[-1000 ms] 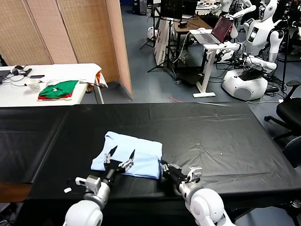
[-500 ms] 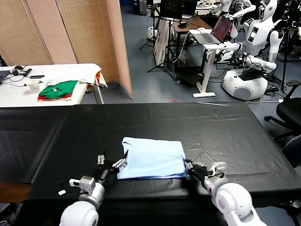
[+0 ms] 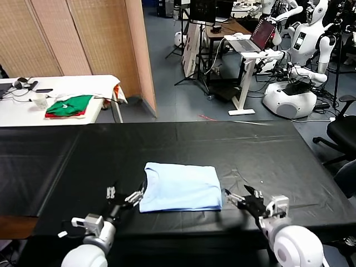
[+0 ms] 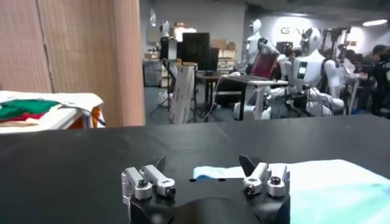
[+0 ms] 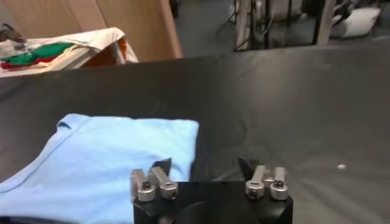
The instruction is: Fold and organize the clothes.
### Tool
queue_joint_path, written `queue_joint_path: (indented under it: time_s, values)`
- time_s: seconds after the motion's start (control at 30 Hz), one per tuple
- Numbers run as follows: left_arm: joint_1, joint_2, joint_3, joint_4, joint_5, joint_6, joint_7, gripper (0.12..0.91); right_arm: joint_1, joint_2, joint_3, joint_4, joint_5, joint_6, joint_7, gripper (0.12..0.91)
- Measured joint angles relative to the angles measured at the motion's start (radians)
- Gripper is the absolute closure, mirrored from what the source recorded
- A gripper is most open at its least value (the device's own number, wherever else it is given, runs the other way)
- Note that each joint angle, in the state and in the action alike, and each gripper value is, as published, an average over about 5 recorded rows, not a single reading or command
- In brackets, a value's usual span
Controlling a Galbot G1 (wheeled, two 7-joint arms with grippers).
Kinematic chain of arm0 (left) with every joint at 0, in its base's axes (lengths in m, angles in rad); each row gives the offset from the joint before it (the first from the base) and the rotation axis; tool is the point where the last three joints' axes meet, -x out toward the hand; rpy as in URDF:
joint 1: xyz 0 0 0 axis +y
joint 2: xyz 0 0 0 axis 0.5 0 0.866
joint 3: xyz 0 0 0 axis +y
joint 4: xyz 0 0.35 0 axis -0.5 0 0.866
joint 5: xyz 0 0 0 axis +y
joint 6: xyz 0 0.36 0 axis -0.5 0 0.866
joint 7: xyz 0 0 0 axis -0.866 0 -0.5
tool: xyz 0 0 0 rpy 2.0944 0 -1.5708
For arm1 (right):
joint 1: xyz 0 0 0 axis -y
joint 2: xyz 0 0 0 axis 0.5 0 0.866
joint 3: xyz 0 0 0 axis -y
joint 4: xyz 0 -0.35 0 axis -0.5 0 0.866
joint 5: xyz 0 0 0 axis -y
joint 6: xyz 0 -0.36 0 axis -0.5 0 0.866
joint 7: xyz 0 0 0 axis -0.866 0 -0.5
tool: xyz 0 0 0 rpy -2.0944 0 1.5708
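while the t-shirt [image 3: 181, 187] lies folded into a neat rectangle near the front edge of the black table [image 3: 267, 150], we judge the step in hand to be backing both arms away without disturbing it. starting at our left, the left gripper [image 3: 123, 196] sits low, just beside the shirt's left edge, jaws spread wide and holding nothing; the left wrist view shows the pale blue cloth just beyond its fingertips. we should draw it straight back and slightly up, so no fingertip snags the folded edge. in the middle, the fold looks flat and square, and needs no further tugging. on our right, the right gripper [image 3: 251, 199] stands open and empty just off the shirt's right edge, and should retreat the same way, away from the cloth.
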Motion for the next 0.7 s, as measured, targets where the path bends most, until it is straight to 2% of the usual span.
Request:
queue_joint_path:
  time_s: [0.07, 0.17, 0.3, 0.37, 0.53, 0.7]
  values:
    - [0.021, 0.017, -0.01, -0.017, -0.007, 0.004, 0.001, 0.123, -0.053, 0.006, 0.004, 0.024, -0.046, 0.076, -0.009, 0.119]
    - [0.057, 0.039, -0.032, -0.045, -0.021, 0.005, 0.001, 0.123, -0.137, 0.02, 0.001, 0.047, -0.124, 0.237, -0.01, 0.118]
    - [0.109, 0.052, -0.057, -0.074, -0.029, 0.005, -0.008, 0.123, -0.246, 0.041, -0.007, 0.062, -0.236, 0.45, 0.024, 0.118]
    - [0.138, 0.054, -0.063, -0.087, -0.028, 0.006, -0.012, 0.123, -0.3, 0.05, -0.011, 0.071, -0.287, 0.533, 0.05, 0.118]
    - [0.226, 0.054, -0.074, -0.121, -0.02, 0.011, -0.022, 0.123, -0.435, 0.077, -0.027, 0.093, -0.383, 0.649, 0.122, 0.118]
    - [0.301, 0.061, -0.104, -0.15, -0.025, 0.015, -0.032, 0.123, -0.549, 0.099, -0.041, 0.11, -0.41, 0.711, 0.187, 0.118]
